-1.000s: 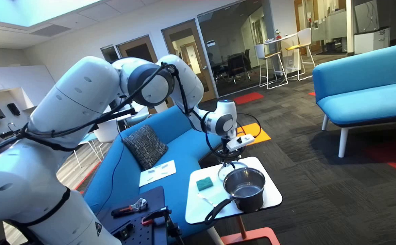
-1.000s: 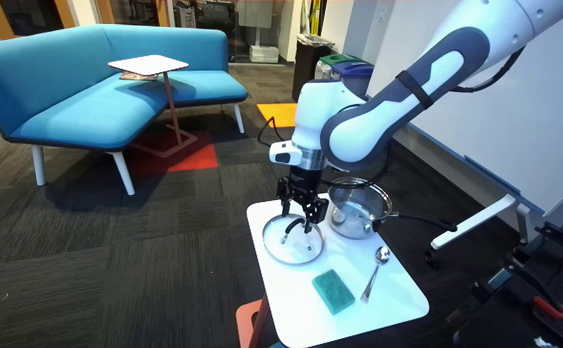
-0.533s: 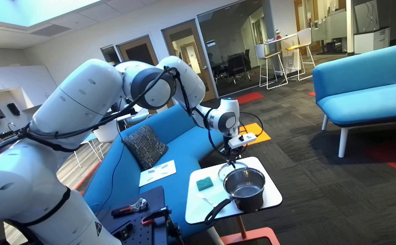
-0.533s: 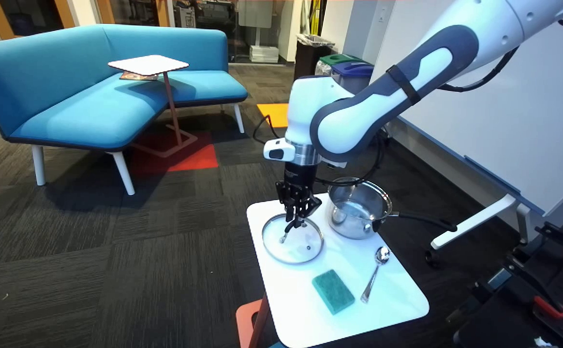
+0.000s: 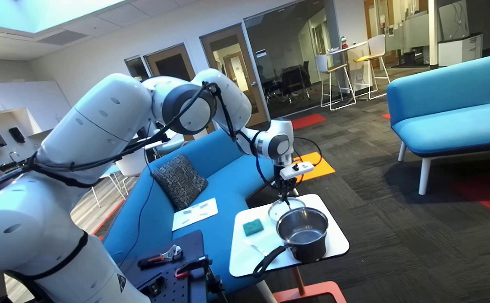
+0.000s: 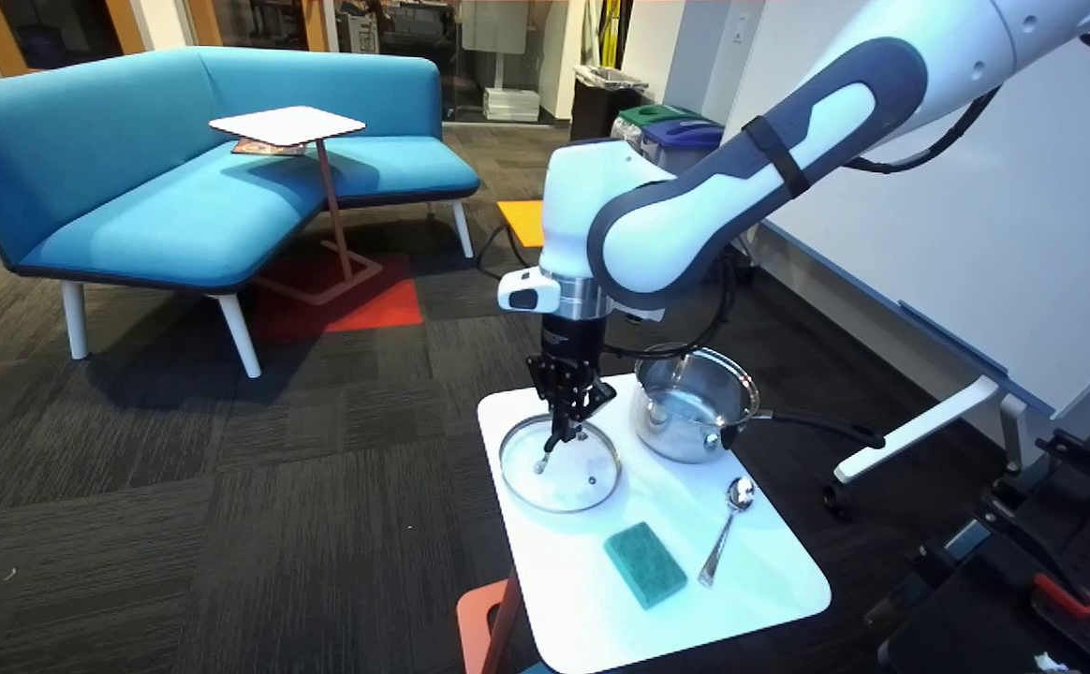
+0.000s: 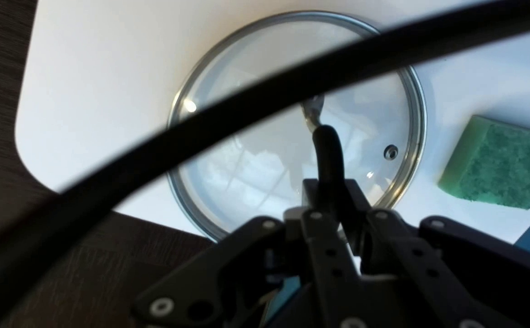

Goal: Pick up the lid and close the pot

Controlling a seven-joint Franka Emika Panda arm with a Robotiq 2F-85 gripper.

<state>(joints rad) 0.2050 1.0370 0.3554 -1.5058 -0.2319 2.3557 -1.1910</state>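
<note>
The lid (image 6: 571, 482), clear glass with a steel rim, lies at a corner of the small white table; whether it touches the tabletop everywhere I cannot tell. Its curved black handle (image 7: 328, 150) runs between the fingers of my gripper (image 7: 333, 193), which is shut on it. In both exterior views the gripper (image 6: 560, 432) points down over the lid's centre. The fingers hide the handle's near end. Right beside the lid stands the pot (image 6: 681, 426), uncovered, shiny steel with a long black handle; in an exterior view the pot (image 5: 312, 250) partly covers the lid (image 5: 275, 209).
A green sponge (image 6: 646, 564) and a metal spoon (image 6: 729, 532) share the white table (image 6: 601, 618). A thick black cable (image 7: 265, 102) crosses the wrist view. A blue sofa (image 5: 224, 210) stands alongside the table, and a whiteboard (image 6: 976, 234) is behind the pot.
My gripper's fingers have closed on the lid's handle. Over the last half second the lid has shifted slightly away from the pot along with the gripper.
</note>
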